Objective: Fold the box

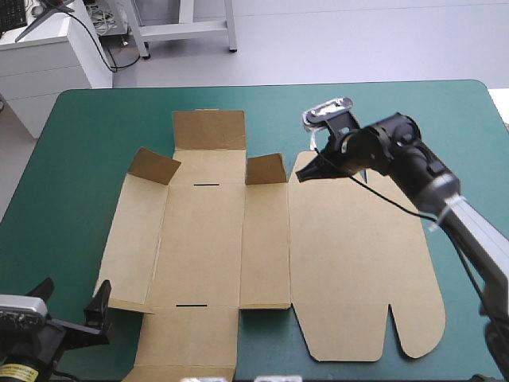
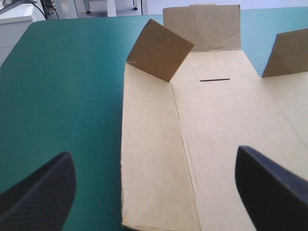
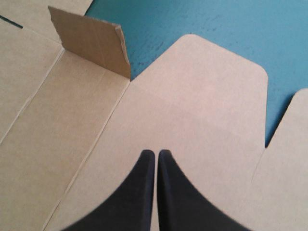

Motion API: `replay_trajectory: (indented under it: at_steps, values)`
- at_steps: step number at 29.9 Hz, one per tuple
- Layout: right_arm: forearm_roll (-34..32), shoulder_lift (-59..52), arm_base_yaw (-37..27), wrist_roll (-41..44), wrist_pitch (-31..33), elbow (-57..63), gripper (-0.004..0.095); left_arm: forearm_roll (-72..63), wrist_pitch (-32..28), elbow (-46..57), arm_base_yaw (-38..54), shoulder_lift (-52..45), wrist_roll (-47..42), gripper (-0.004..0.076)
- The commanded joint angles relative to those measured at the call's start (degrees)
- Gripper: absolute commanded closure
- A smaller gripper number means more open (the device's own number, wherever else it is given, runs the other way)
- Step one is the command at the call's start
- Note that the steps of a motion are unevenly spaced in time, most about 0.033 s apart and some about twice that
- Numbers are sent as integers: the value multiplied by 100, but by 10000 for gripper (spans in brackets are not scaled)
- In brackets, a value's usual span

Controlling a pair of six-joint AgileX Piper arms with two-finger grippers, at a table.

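The teal-green cover [image 1: 79,159] lies smooth across the table [image 1: 270,85], its far corners rounded.

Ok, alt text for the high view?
A brown box lies mostly flat on the teal-green table, three flaps raised at its far side. The shut right gripper is over its far right part; the open left gripper sits by its near left corner.

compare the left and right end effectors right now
The left end effector is open, fingers wide apart; the right end effector is shut, fingers meeting in a point. The left sits at the box's near left corner, the right over its right panel's far end. Both have black fingers and hold nothing.
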Motion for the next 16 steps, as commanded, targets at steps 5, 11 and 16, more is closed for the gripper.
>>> replay_trajectory:
  at_steps: [5,11,16]
  values:
    - [0,-2176,-27,276,-1244,2056,908,212,-382,-1439,-5,2108,-36,87]
    - [0,-3343,-27,405,-1358,3018,908,12,735,-2652,-5,3811,-93,87]
    - [0,-4227,-27,429,-1185,3676,908,-170,1149,-3069,-5,4966,-112,87]
